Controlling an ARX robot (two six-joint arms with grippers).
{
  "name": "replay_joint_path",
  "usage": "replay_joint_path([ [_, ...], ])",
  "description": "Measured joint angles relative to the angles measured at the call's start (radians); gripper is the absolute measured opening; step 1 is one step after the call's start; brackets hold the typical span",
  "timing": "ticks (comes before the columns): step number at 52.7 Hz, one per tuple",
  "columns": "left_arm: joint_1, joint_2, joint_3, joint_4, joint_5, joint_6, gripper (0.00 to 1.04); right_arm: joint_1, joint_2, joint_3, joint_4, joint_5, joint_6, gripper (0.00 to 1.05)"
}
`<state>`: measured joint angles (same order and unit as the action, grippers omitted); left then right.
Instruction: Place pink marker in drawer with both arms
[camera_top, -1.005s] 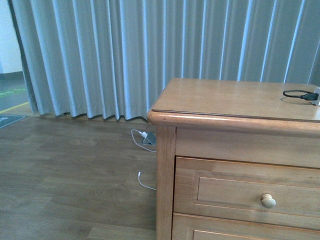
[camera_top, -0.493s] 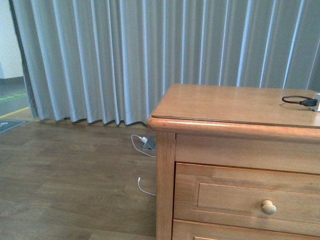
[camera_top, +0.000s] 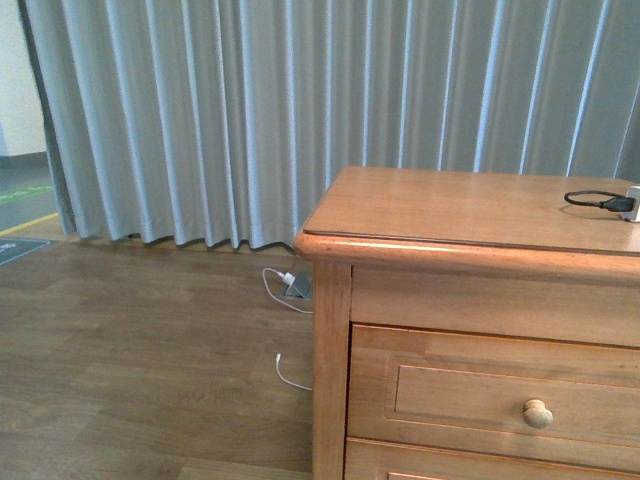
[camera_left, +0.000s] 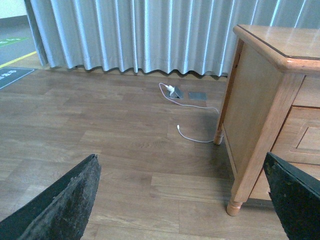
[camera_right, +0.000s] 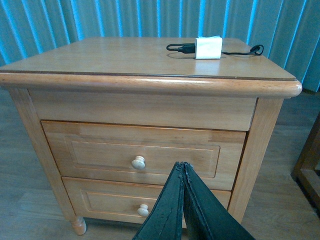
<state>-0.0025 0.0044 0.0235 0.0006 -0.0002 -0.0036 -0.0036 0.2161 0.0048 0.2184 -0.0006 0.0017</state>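
My right gripper (camera_right: 182, 172) has its fingers pressed together, empty; my left gripper (camera_left: 182, 200) is spread wide. The drawer (camera_right: 142, 152) is closed, its knob (camera_right: 138, 162) at nine o'clock from my right fingertips, so I should open there first. The pink marker isn't visible. A black cable (camera_top: 590, 200) lies on the cabinet top (camera_top: 450, 205); curtains (camera_top: 300, 110) hang behind.

black cable (camera_top: 592, 201) on cabinet top (camera_top: 450, 200); grey curtain (camera_top: 300, 110) behind.
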Motion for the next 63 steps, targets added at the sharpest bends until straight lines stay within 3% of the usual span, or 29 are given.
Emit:
replay_joint_path([
  [9,0.0,0.0,0.0,0.0,0.0,0.0,0.99,0.0,-0.041,0.0,-0.04,0.0,0.0,0.01],
  [15,0.0,0.0,0.0,0.0,0.0,0.0,0.99,0.0,-0.179,0.001,-0.208,0.0,-0.001,0.01],
  [34,0.0,0.0,0.0,0.0,0.0,0.0,0.99,0.001,-0.212,0.001,-0.217,0.0,-0.002,0.02],
  [59,0.0,0.0,0.0,0.0,0.0,0.0,0.99,0.001,-0.212,0.001,-0.217,0.0,-0.002,0.96],
  [63,0.0,0.0,0.0,0.0,0.0,0.0,0.99,0.001,-0.212,0.001,-0.217,0.0,-0.001,0.97],
])
